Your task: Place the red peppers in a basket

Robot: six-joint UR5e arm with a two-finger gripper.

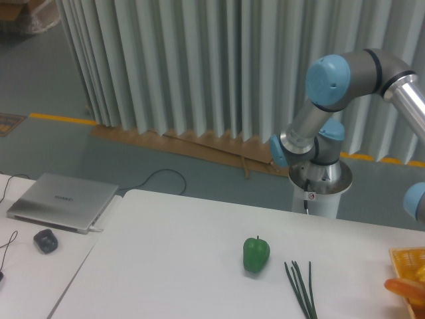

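The yellow-orange latticed basket (408,262) shows only partly at the right edge of the table. An orange vegetable (404,286) lies over its rim. No red pepper is in view. The arm's elbow and base (319,149) stand behind the table at the right, and a forearm runs out of the frame at the upper right. The gripper is out of view.
A green bell pepper (255,254) stands on the white table (172,259) near the middle. Several green chive stalks (300,287) lie to its right. A closed laptop (61,201) and a dark mouse (46,240) sit on a side table at the left.
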